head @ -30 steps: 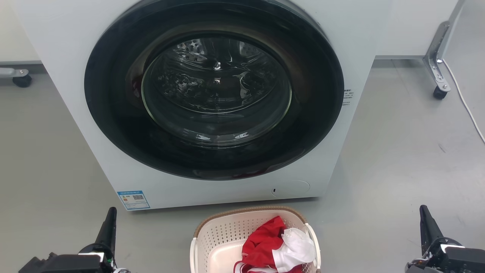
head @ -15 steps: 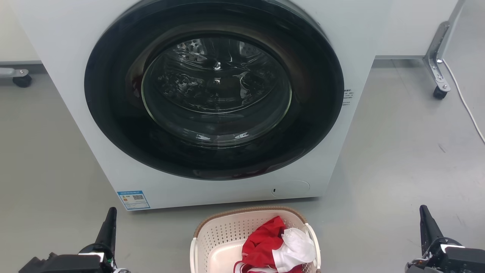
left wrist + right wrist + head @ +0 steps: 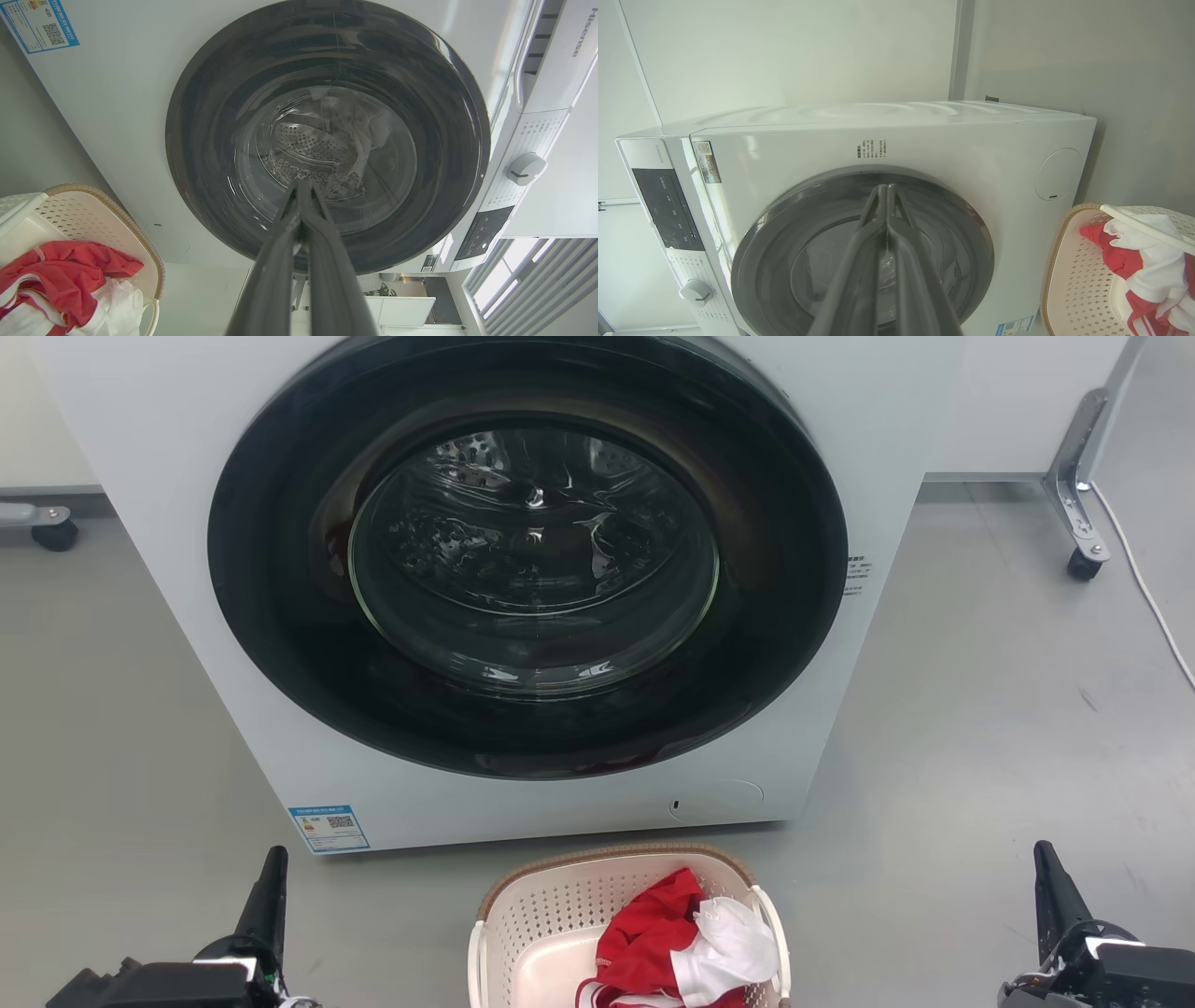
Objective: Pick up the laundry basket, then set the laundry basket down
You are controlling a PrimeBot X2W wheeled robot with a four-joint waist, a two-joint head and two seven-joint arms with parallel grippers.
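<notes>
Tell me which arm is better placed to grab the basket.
Left, narrowly: the left pincer sits nearer the basket than the right pincer does. Both are shut and apart from it; its two handles may need both.

left gripper (image 3: 274, 866) and right gripper (image 3: 1045, 864), long tapered dark-grey fingers (image 3: 275, 266), black wrist housings (image 3: 1116, 975) with white trim

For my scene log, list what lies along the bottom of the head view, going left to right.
left gripper → laundry basket, holding a red garment then a white garment → right gripper
</notes>
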